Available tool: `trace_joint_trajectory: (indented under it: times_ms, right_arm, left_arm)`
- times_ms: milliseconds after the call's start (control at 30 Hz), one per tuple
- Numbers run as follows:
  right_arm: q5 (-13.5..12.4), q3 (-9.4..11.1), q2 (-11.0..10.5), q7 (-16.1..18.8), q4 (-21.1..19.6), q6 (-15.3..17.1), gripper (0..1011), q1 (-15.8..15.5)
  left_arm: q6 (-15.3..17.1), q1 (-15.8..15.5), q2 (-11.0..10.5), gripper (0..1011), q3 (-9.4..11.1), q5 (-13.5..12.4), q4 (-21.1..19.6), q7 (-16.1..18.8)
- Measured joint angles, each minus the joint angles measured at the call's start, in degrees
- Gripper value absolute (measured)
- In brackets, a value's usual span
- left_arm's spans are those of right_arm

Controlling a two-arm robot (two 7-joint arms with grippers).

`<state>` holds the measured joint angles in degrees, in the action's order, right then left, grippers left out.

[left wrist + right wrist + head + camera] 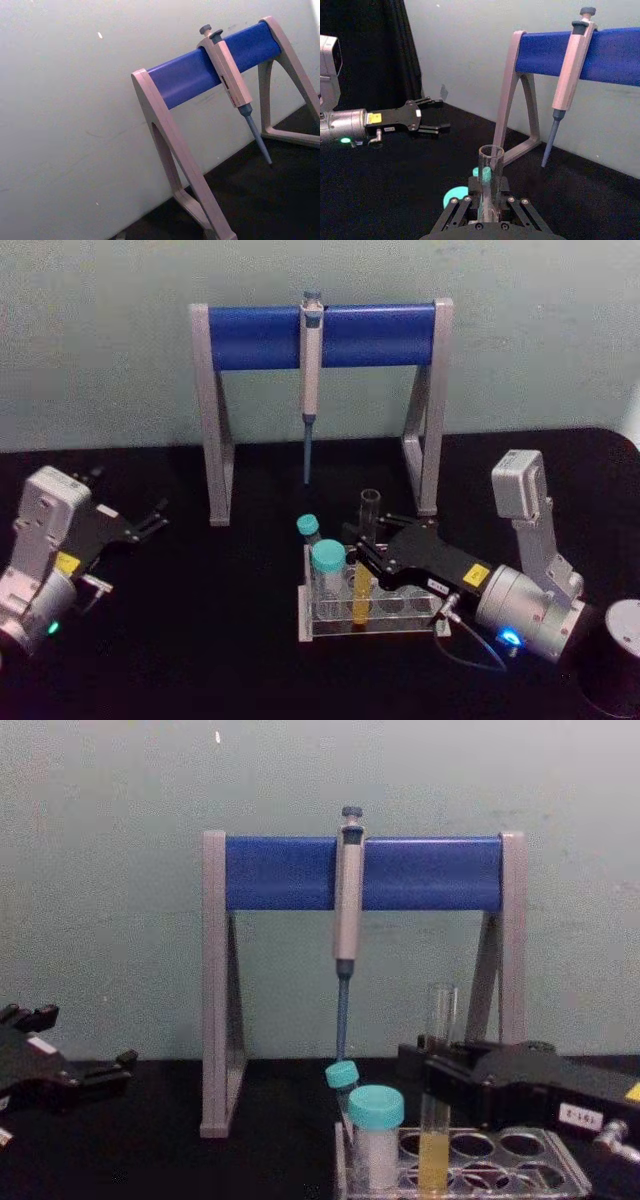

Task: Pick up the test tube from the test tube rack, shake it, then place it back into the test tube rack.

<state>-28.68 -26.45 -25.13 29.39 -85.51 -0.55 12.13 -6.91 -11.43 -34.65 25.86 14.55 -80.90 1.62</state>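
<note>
Glass test tube (361,592), yellow liquid in its lower part, stands upright in a hole of the clear test tube rack (405,612), next to the larger of two teal-capped vials (328,560). Right gripper (363,548): reaches in from the right, fingers closed narrowly on the glass above the rack. Left gripper (153,518): parked well apart at the left of the table, fingers parted, holding nothing. Status: tube seated, not lifted. Judged from this, lift, shake and return are done, and only the release remains. A tube just grasped and awaiting the lift would look the same, so the views cannot settle it. Surface: matte black tabletop (200,650) carrying the rack, a blue-and-grey stand (260,337) with a hanging pipette (311,390), and a dark cylinder (612,660) at the right edge. Room: plain pale green-grey wall (100,340) directly behind the table; a black curtain (370,55) hangs beyond the left arm.
</note>
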Motion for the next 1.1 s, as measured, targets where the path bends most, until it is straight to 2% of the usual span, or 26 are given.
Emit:
trace_joint_trajectory:
  times_ms: [700, 1100]
  right_arm:
    - [0.64, -0.07, 0.29, -0.39, 0.34, 0.21, 246, -0.09]
    - [0.52, -0.03, 0.26, -0.32, 0.32, 0.23, 615, -0.09]
  left_arm:
    - [0.0, 0.0, 0.0, 1001, 0.0, 0.0, 0.0, 0.0]
    - [0.0, 0.0, 0.0, 1001, 0.0, 0.0, 0.0, 0.0]
